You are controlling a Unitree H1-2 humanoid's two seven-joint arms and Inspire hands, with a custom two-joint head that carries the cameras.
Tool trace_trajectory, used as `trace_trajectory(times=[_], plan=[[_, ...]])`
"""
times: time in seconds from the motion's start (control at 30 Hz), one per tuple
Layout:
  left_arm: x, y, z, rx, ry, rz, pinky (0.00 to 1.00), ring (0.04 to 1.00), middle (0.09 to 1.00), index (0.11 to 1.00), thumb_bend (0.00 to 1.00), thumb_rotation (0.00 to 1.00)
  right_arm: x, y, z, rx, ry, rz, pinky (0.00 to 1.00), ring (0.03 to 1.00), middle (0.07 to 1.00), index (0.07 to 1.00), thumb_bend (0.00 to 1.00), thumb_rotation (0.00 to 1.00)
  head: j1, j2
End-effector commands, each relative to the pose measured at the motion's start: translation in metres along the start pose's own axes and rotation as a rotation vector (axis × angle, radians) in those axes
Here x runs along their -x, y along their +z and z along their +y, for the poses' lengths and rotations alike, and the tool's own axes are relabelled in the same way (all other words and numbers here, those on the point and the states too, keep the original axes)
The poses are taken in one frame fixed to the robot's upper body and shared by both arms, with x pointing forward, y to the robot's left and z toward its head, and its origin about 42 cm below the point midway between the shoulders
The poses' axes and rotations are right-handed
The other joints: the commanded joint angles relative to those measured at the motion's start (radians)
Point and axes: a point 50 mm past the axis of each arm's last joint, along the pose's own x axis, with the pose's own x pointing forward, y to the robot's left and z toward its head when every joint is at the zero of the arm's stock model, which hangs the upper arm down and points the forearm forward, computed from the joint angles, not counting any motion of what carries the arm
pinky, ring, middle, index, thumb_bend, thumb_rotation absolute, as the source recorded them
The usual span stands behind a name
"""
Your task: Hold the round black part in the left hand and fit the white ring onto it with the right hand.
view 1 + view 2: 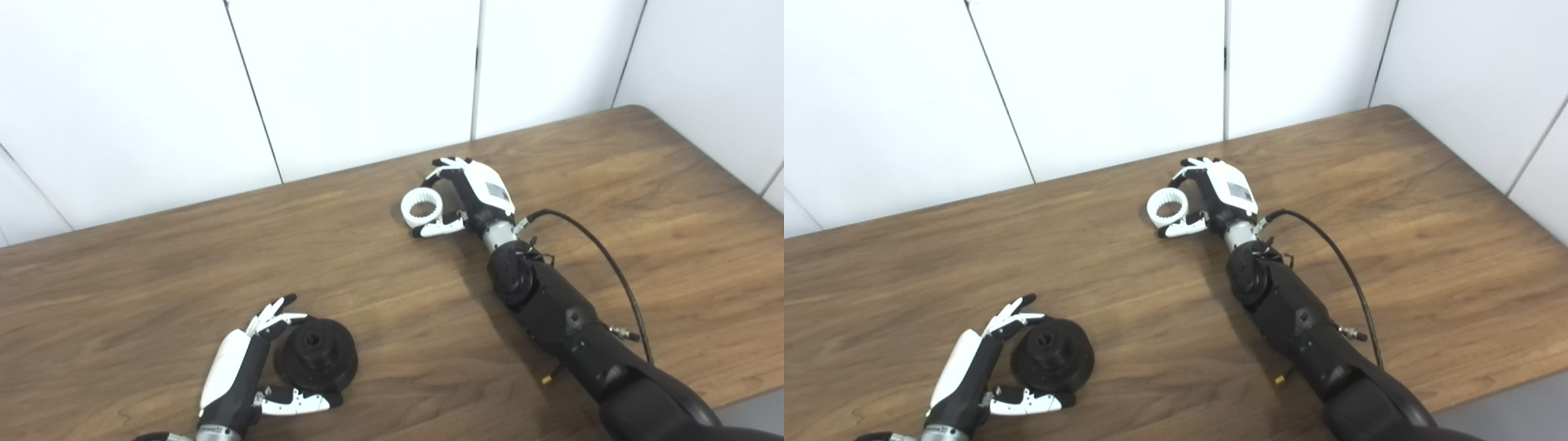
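Observation:
The round black part (316,353) lies on the wooden table (392,294) at the near left, its hub with a centre hole facing up. My left hand (245,367) is cupped against its left side. Its fingers (274,313) stretch out straight past the rim and its thumb (300,401) lies along the front edge, so the hand is open. Further back, near the middle of the table, the white toothed ring (421,207) is tilted toward me. My right hand (474,196) pinches it, fingers curled over its far side and thumb (436,228) under its near side.
A black cable (612,269) loops from the right wrist along the forearm above the table. White wall panels (367,79) stand right behind the table's far edge. The table's rounded far right corner (637,110) and its near right edge are in view.

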Motion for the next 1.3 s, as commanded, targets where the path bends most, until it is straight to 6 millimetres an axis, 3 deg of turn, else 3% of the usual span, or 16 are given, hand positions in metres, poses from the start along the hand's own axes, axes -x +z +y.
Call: trace_trajectory(times=[0.0,0.57,1.27], plan=[[0.004,-0.001,0.001,-0.012,-0.018,0.008,0.97,0.973,0.951,0.571,0.92,0.18,-0.012,0.007,-0.013,0.003,-0.069,-0.041,1.00,0.914,0.842,0.487,0.52,0.15,0.000,0.002],[0.003,-0.001,0.001,-0.017,-0.022,0.005,0.96,0.971,0.950,0.571,0.92,0.20,-0.009,0.007,-0.020,-0.015,-0.137,-0.074,1.00,0.912,0.823,0.483,0.52,0.14,0.004,0.002],[0.000,0.001,-0.004,-0.018,-0.015,0.016,1.00,0.980,0.953,0.580,0.91,0.18,-0.007,0.051,-0.085,-0.080,-0.185,-0.168,1.00,0.953,0.844,0.482,0.52,0.15,0.055,0.005]])
